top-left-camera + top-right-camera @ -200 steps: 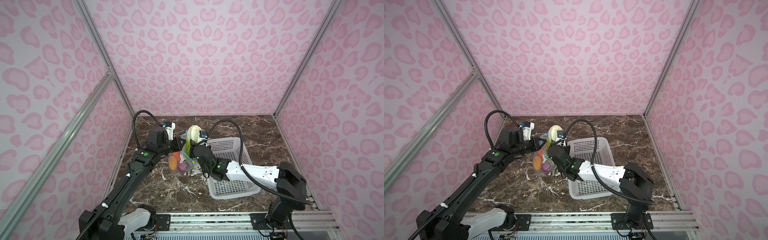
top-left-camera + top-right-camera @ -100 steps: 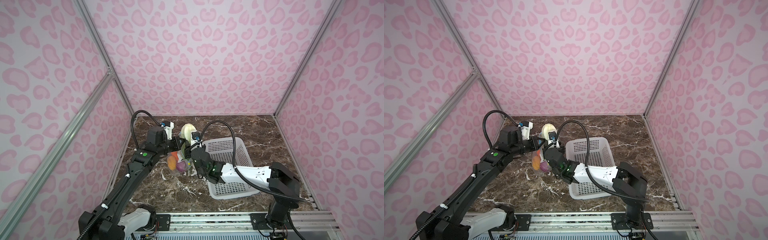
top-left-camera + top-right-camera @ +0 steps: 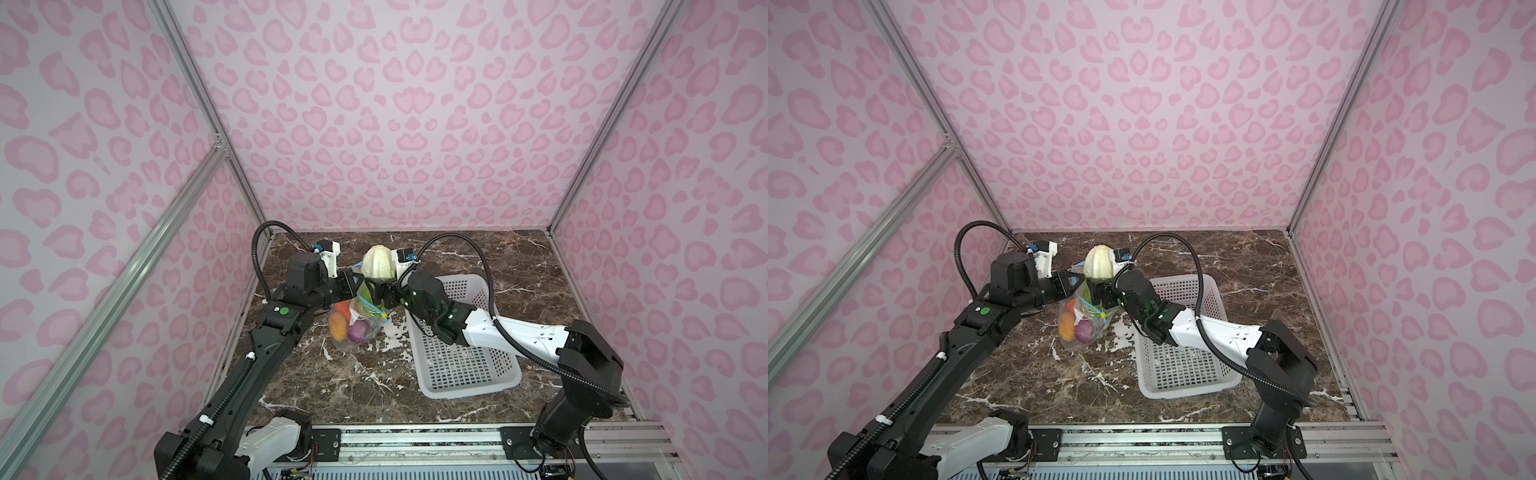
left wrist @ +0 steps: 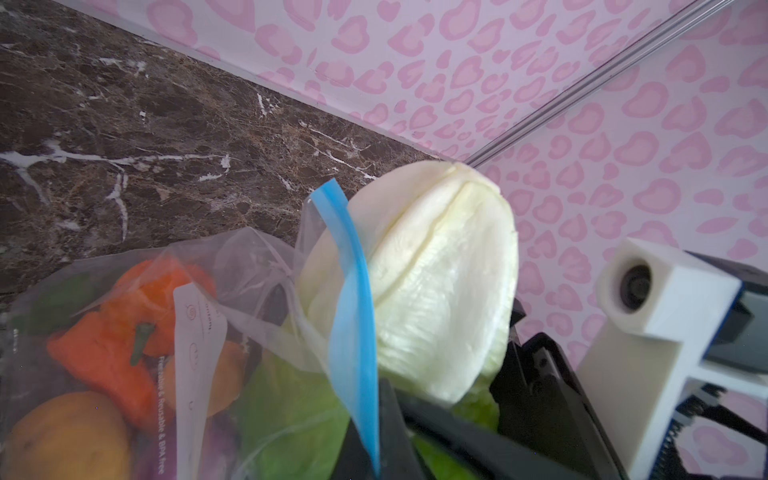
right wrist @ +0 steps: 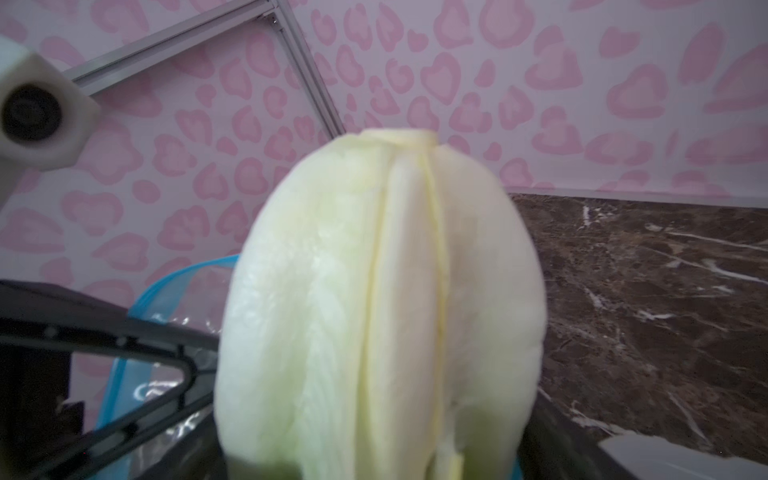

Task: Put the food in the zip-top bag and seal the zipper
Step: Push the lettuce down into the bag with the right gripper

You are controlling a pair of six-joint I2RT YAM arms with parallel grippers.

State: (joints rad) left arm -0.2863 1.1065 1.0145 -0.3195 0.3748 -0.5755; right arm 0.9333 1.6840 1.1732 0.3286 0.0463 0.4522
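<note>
Right end effector [image 3: 376, 291] mostly behind cabbage [image 3: 377, 262]

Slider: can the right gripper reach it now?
Probably not yet: the right gripper is busy at the cabbage poking out of the bag, though the slider hangs unobstructed close beside it.

A white perforated basket [image 3: 462, 365] [image 3: 1183, 368] lies on the dark, white-veined marble table [image 3: 353, 384] [image 3: 1034, 374], toward its right side in both top views. Pink leopard-print walls [image 3: 395, 104] close the table in on three sides, with aluminium rails [image 3: 104, 291] along them.
</note>
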